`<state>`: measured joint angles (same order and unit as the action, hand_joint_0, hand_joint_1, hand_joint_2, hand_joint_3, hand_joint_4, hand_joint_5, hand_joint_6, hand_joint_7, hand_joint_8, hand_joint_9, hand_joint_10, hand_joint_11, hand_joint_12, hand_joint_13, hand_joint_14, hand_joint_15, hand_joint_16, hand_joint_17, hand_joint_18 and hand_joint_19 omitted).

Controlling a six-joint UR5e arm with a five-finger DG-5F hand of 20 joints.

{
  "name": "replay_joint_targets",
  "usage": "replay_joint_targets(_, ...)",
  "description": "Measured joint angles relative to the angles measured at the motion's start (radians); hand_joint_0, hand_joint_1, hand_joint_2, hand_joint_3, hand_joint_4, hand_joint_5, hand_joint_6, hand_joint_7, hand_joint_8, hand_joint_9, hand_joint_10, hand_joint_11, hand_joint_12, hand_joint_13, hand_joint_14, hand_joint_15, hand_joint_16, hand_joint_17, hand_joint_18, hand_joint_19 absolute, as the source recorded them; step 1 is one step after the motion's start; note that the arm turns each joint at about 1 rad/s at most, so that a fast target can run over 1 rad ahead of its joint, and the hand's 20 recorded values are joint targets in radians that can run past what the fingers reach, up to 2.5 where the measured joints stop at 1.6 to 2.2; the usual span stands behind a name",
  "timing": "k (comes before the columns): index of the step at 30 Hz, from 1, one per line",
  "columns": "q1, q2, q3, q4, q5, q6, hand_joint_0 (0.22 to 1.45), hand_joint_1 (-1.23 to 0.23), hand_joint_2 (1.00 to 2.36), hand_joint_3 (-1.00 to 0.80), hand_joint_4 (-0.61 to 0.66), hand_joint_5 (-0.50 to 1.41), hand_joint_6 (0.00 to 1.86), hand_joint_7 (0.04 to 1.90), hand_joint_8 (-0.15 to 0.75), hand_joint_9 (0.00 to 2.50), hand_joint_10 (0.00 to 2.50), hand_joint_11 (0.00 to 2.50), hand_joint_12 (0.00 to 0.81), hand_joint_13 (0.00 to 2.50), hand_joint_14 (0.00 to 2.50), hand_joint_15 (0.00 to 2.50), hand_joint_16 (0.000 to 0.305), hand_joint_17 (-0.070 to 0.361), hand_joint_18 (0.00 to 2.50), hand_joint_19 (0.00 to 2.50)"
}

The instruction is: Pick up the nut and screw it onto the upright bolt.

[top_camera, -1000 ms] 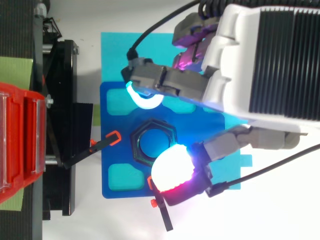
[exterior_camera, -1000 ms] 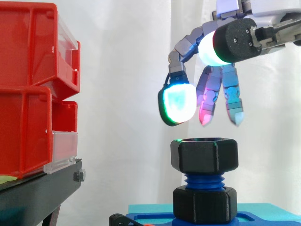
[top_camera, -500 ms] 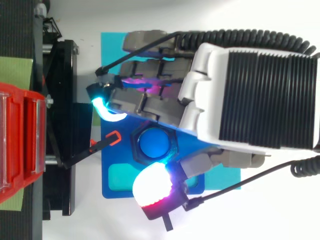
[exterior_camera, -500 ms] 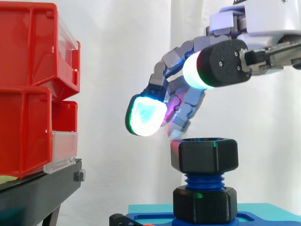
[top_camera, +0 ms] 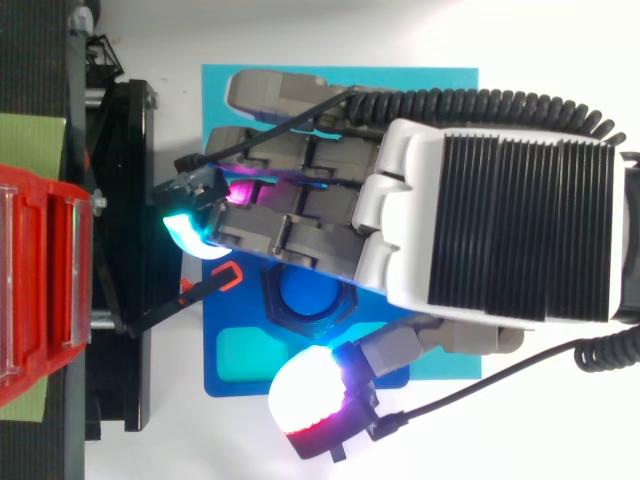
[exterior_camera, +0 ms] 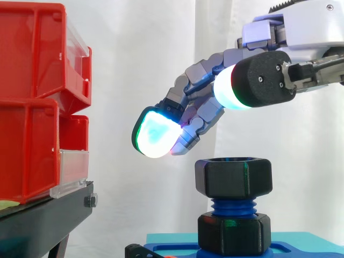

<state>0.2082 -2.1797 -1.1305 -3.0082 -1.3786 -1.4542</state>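
Note:
A black hexagonal nut (exterior_camera: 233, 178) sits on top of the upright blue bolt (exterior_camera: 233, 207), with a few blue threads showing below it and a second black nut (exterior_camera: 233, 233) at the bolt's foot. In the top view the nut (top_camera: 338, 302) rings the blue bolt end (top_camera: 305, 290). My hand (exterior_camera: 301, 43) hovers just above the nut, apart from it. Its fingers (exterior_camera: 156, 135) stretch out to the left, past the nut, and the thumb (exterior_camera: 252, 80) sticks out toward the camera. Nothing is held.
The bolt stands on a blue fixture plate (top_camera: 225, 310) over a cyan mat (top_camera: 440, 82). Stacked red bins (exterior_camera: 37, 102) on a black stand (exterior_camera: 48, 220) rise at the left. A small black clamp with an orange tip (top_camera: 225, 277) lies beside the nut.
The fingers, which hung down above the nut a second ago, have swung up and out to the left. The hand has shifted left over the nut. The nut has not moved.

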Motion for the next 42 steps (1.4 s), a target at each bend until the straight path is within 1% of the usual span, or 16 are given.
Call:
replay_joint_targets(8,0.012,0.0,0.0,-0.014,0.004,0.001,0.47,-0.2,1.0,-0.5,0.22,-0.11,0.5,0.75,0.195,0.53,0.0,0.0,0.241,0.42,0.0,0.0,0.022,0.049,0.0,0.0)
replay_joint_targets(12,0.018,0.0,0.0,-0.021,0.004,0.005,0.47,-0.2,1.0,-0.5,0.23,-0.1,0.5,0.79,0.198,0.54,0.0,0.0,0.242,0.42,0.0,0.0,0.022,0.049,0.0,0.0)
replay_joint_targets(18,0.023,0.0,0.0,-0.024,0.005,0.009,0.47,-0.2,1.0,-0.5,0.25,-0.09,0.5,0.86,0.202,0.55,0.0,0.0,0.241,0.42,0.0,0.0,0.021,0.047,0.0,0.0)
replay_joint_targets(26,0.023,0.0,0.0,-0.034,0.003,0.009,0.48,-0.2,1.0,-0.5,0.28,-0.07,0.5,0.98,0.21,0.57,0.0,0.0,0.241,0.43,0.0,0.0,0.02,0.046,0.0,0.0)
replay_joint_targets(36,0.023,0.0,0.0,-0.054,0.0,0.009,0.48,-0.2,1.0,-0.5,0.28,-0.06,0.5,1.09,0.217,0.59,0.0,0.0,0.242,0.46,0.0,0.0,0.019,0.043,0.0,0.0)
replay_joint_targets(42,0.021,0.0,0.0,-0.071,-0.003,0.009,0.48,-0.2,1.0,-0.5,0.24,-0.05,0.5,1.21,0.224,0.61,0.0,0.0,0.24,0.48,0.0,0.0,0.018,0.04,0.01,0.0)
